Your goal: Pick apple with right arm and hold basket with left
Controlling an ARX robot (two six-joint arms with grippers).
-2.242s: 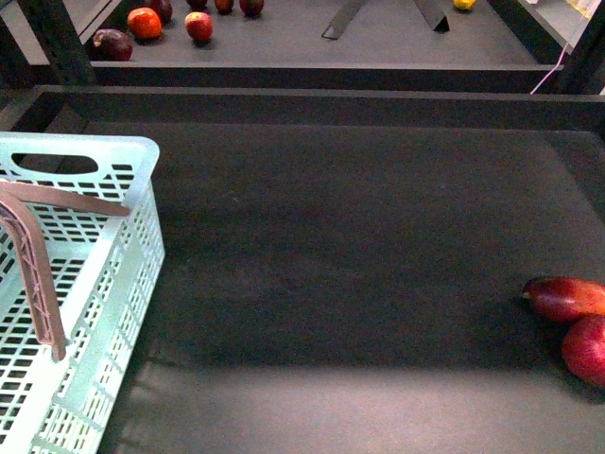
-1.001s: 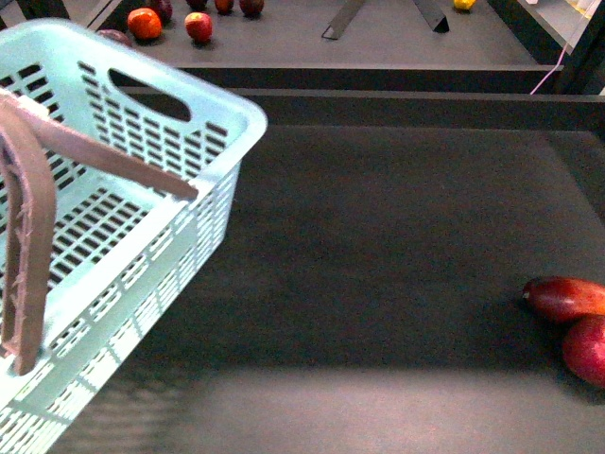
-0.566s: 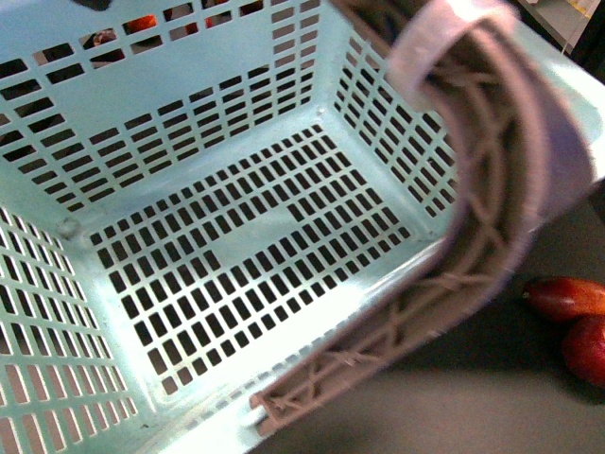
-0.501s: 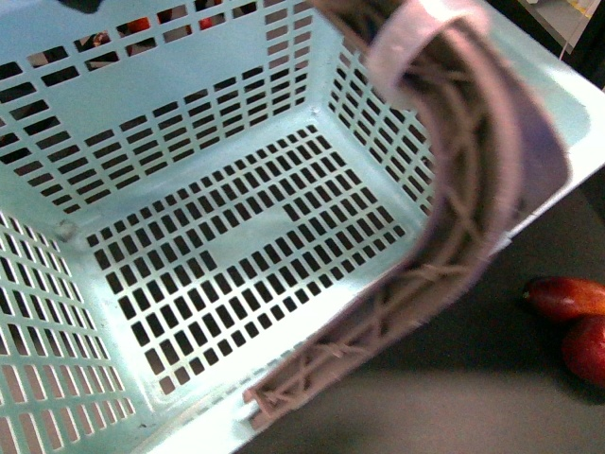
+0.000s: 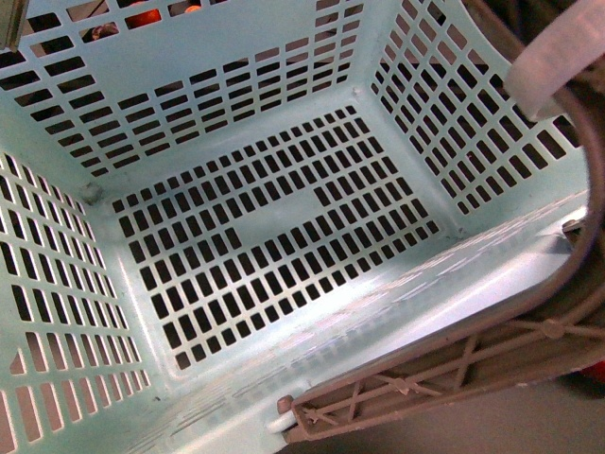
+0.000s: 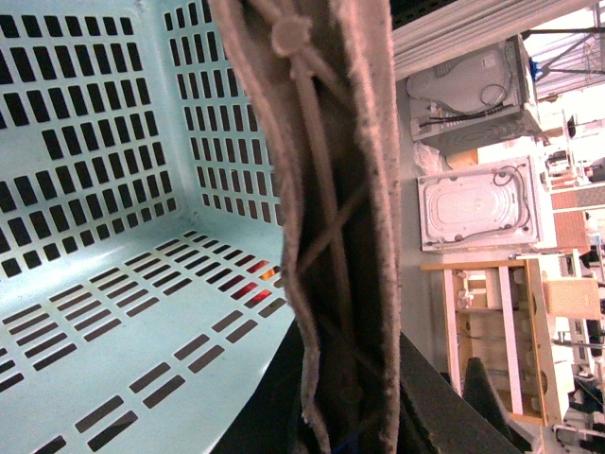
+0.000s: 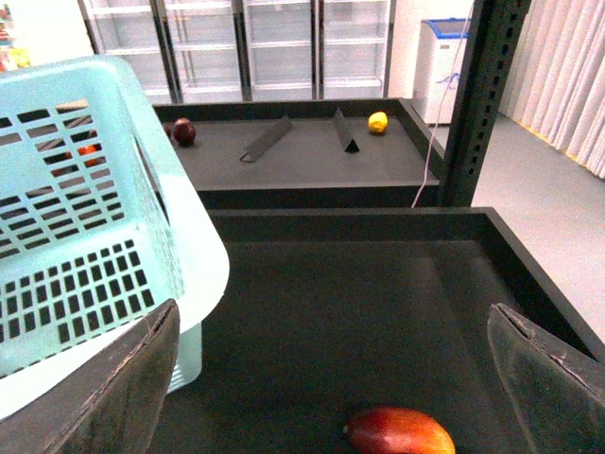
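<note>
The pale mint basket (image 5: 236, 85) fills the front view, tilted so I look down onto its slotted floor. Its brown ribbed handle (image 5: 444, 378) runs along the lower right, with a white band (image 5: 553, 66) at the upper right. In the left wrist view my left gripper (image 6: 350, 416) is shut on that handle (image 6: 331, 189), and the basket (image 6: 95, 312) hangs beside it. My right gripper (image 7: 340, 397) is open over the dark tray, with the basket (image 7: 104, 236) to one side. A long red oval fruit (image 7: 399, 432) lies just ahead between the pads. The apple is out of view.
The dark tray has a raised wall (image 7: 529, 274) and a black upright post (image 7: 482, 95). On the shelf behind it are a small dark red fruit (image 7: 184, 130), a yellow fruit (image 7: 378, 122) and two slanted dividers. Red fruits (image 5: 142, 19) show through the basket's slots.
The basket has risen from the left and swung right and closer to the front camera. It now covers most of the tray and hides the two red fruits at the right.
</note>
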